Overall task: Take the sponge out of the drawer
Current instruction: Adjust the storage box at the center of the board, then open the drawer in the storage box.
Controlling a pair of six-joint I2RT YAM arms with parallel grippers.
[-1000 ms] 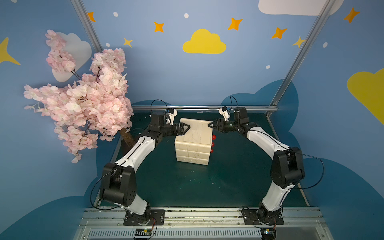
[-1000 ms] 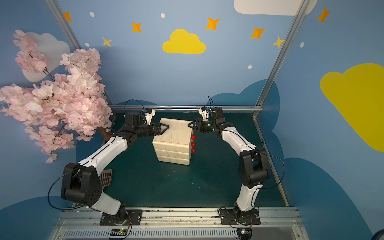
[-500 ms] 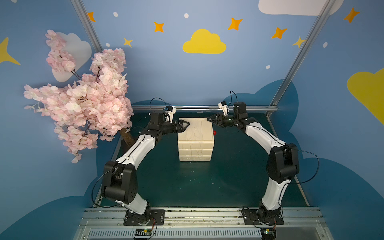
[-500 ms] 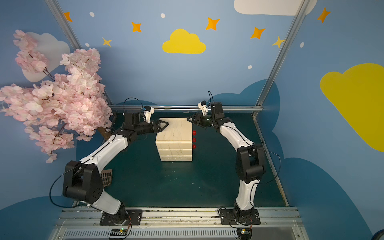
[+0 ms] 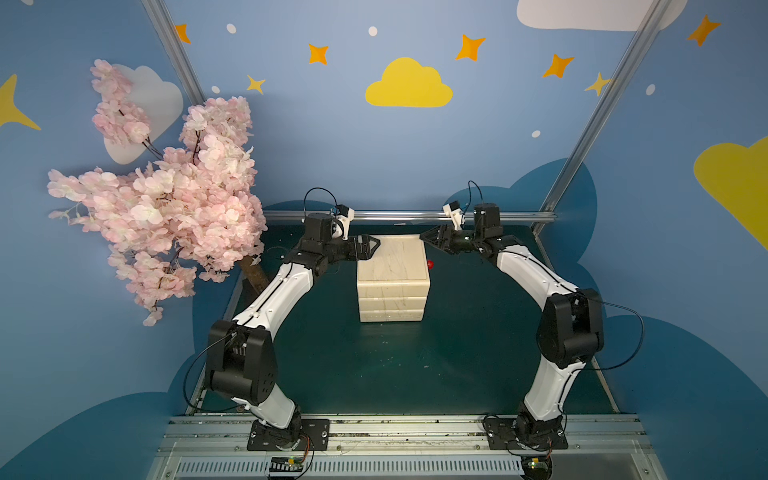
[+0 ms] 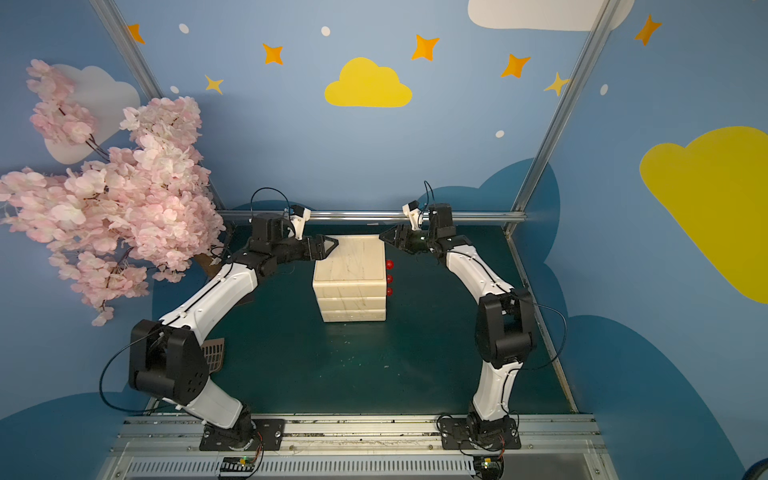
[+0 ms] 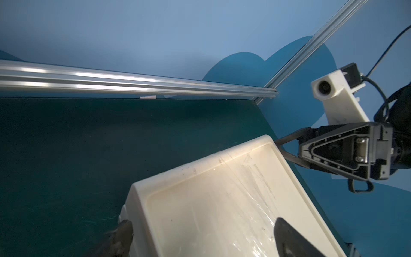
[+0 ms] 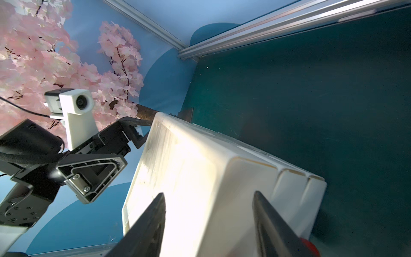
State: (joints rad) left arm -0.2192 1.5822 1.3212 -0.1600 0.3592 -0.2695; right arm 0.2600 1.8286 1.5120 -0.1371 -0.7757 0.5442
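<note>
Green tabletop [image 5: 374,365]: drawer unit [image 5: 392,266] between left end effector [image 5: 375,243] and right end effector [image 5: 424,237], both wide.

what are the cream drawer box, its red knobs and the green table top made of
Cream three-drawer box: probably moulded plastic, semi-glossy; rounded corners, soft sheen, scuffed top. Small round red knobs: likely shiny plastic, too small to be sure. Dark green table top: matte mat or coated board, hard to say; no glare, faint pale scratches.

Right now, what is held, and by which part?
Nothing held: left end effector and right end effector stand open at the cabinet's far corners.
</note>
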